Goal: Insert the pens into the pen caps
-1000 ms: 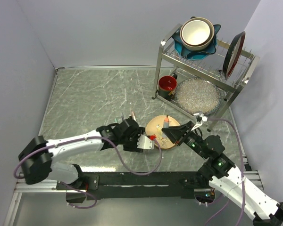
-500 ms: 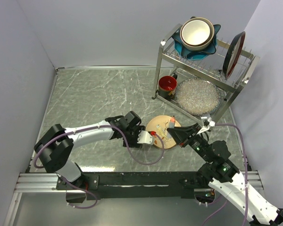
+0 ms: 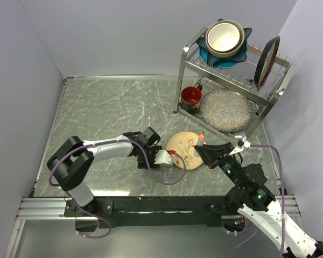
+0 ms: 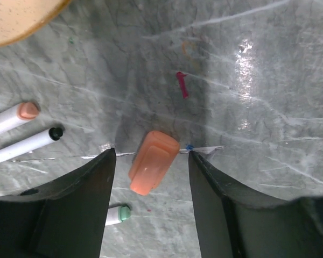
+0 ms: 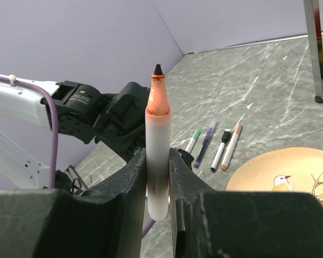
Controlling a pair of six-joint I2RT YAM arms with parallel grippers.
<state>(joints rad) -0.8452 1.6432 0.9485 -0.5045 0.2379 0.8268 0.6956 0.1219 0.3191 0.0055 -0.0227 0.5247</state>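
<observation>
Presently, right gripper (image 5: 157, 164): jaws pinching a white, orange-tipped pen (image 5: 157, 123) upright, drawn back rightward to the edge of the tan bird-painted plate (image 3: 177, 142) since a second ago; left gripper (image 4: 152, 156): jaws spread astride a stubby orange plastic cap (image 4: 152, 164) lying on the grey marble table (image 3: 107, 113), its arm folded closer. Pen and cap apart; capping pending; loose pens (image 5: 218, 142) lie beyond.

Work surface: a grey marbled table top (image 3: 107, 113) with pale veining, scuffed in places. A bright glare patch (image 4: 242, 51) shows on it in the left wrist view.

Enclosure: plain lavender walls (image 3: 124, 32) stand at the left, back and right, meeting the table at its edges.

Near edge: an aluminium rail (image 3: 37, 207) runs along the front.

Back right corner: a two-tier wire dish rack (image 3: 242, 67) on metal legs stands on the table near the right wall.

Lighting is even and shadows are soft.
</observation>
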